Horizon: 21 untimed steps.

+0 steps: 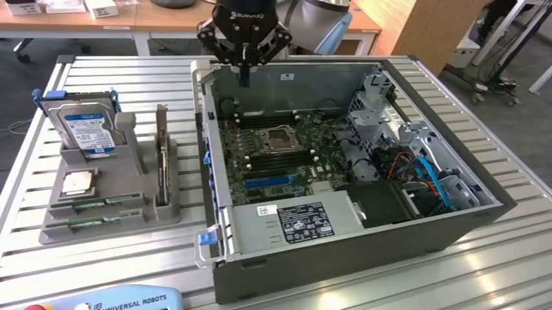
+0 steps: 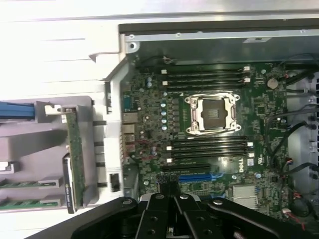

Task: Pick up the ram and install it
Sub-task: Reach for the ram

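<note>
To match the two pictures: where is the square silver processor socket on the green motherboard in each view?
Exterior view: the square silver processor socket, in the middle of the green motherboard.
Wrist view: the socket, between two banks of black memory slots.
Shared landmark: the blue expansion slot.

A robotics lab or test workshop. A slatted aluminium worktop (image 1: 483, 252) carries an open PC case (image 1: 345, 258) and a grey fixture (image 1: 112, 219) of loose computer parts. A Universal Robots pendant (image 1: 121, 300) lies at its edge. A robot arm (image 1: 332, 29) hangs above, and wooden desks (image 1: 164, 19) with boxes (image 1: 103, 8) stand behind.
</note>
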Tool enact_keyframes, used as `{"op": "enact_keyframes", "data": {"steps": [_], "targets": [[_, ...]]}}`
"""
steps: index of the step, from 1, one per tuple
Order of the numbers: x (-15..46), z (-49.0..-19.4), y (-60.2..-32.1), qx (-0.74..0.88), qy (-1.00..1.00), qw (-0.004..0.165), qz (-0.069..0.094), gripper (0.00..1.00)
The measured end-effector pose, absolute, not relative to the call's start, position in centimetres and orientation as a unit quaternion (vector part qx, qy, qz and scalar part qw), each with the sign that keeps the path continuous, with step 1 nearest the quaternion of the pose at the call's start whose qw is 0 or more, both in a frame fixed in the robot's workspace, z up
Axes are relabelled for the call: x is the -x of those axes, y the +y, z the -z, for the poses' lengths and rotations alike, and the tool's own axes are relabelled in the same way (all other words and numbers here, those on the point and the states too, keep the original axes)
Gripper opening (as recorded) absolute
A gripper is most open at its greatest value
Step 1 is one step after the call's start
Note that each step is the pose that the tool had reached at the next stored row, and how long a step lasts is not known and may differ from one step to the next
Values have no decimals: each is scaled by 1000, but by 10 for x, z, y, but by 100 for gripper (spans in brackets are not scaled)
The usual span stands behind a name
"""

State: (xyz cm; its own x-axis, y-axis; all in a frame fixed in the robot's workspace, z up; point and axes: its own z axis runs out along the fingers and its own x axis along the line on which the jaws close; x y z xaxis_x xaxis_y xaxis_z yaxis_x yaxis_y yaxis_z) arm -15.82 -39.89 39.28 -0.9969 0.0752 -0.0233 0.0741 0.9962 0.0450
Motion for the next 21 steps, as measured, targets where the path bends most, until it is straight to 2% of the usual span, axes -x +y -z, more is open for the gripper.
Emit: {"op": "enact_keyframes", "data": {"steps": [21], "targets": [[213, -391, -399, -37, 999, 13, -22, 10]]}}
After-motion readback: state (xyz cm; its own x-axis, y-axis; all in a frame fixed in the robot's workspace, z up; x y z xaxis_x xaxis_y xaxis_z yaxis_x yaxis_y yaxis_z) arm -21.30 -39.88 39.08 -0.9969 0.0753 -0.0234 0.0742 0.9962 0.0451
